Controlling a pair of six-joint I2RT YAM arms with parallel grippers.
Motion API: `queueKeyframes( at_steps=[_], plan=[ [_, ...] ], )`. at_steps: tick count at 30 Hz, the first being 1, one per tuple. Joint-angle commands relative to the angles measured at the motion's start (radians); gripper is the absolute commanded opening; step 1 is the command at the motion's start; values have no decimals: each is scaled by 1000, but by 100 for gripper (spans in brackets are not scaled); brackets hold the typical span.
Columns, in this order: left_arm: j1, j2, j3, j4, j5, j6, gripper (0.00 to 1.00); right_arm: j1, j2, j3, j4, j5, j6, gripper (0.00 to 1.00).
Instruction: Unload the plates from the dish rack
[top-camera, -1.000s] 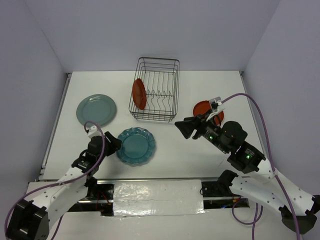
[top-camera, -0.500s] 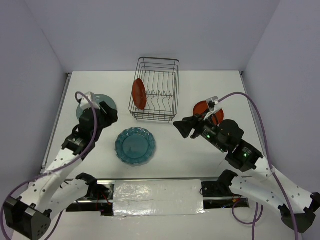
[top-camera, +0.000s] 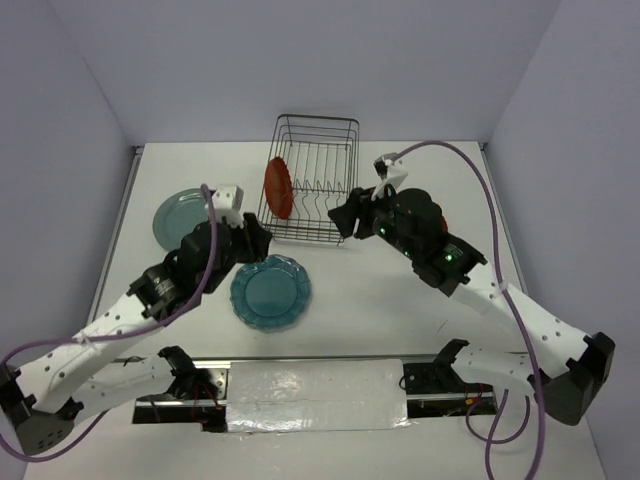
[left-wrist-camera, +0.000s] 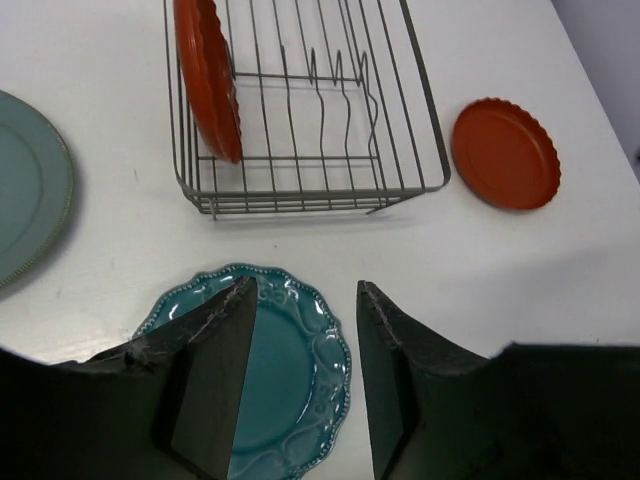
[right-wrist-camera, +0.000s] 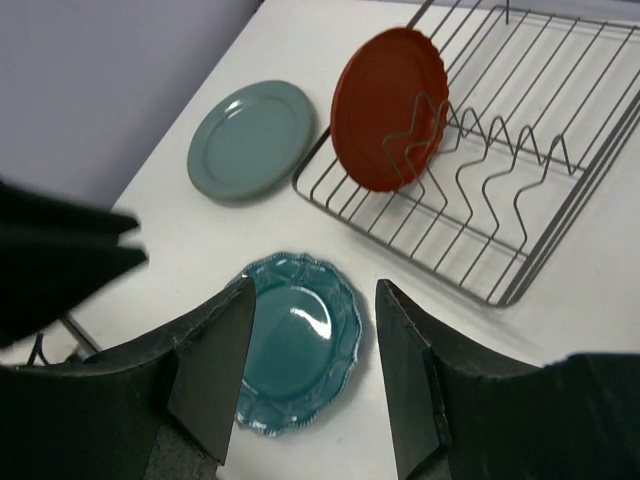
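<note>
While the last orange plate (left-wrist-camera: 205, 75) is standing upright at the left end of the rack (left-wrist-camera: 400, 110), the others are lying flat on the table (top-camera: 400, 300). The grey plate (top-camera: 190, 218) is lying left of the rack, the teal plate (top-camera: 270, 290) in front, and the other orange plate (left-wrist-camera: 505, 152) to the right. The left gripper (left-wrist-camera: 305, 290) and right gripper (right-wrist-camera: 315, 290) are hovering near the rack's front, each with its jaws moderately apart and nothing between them. The final pick seems to be starting. It is calling for one gripper to straddle the plate's top rim, close, and lift straight up clear of the prongs (left-wrist-camera: 345, 95).
</note>
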Motion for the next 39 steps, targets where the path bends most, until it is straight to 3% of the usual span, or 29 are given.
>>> queueKeyframes(
  at_steps=[1, 7, 14, 20, 27, 39],
  plan=[
    [-29, -133, -177, 141, -10, 8, 56, -67, 94, 106, 67, -78, -38, 59],
    [-37, -322, -337, 266, 38, 60, 58, -199, 339, 195, 218, -302, 34, 58],
    [-55, -408, -395, 303, -6, 60, 58, -199, 568, 298, 405, -356, 24, 59],
    [-55, -453, -411, 280, -65, 37, 58, -156, 736, 398, 459, -376, -62, 60],
    [-57, -538, -437, 286, -51, 23, 59, -128, 888, 465, 469, -346, -76, 60],
    [-61, -528, -427, 272, -42, 14, 60, -104, 1045, 516, 582, -425, -22, 58]
  ],
)
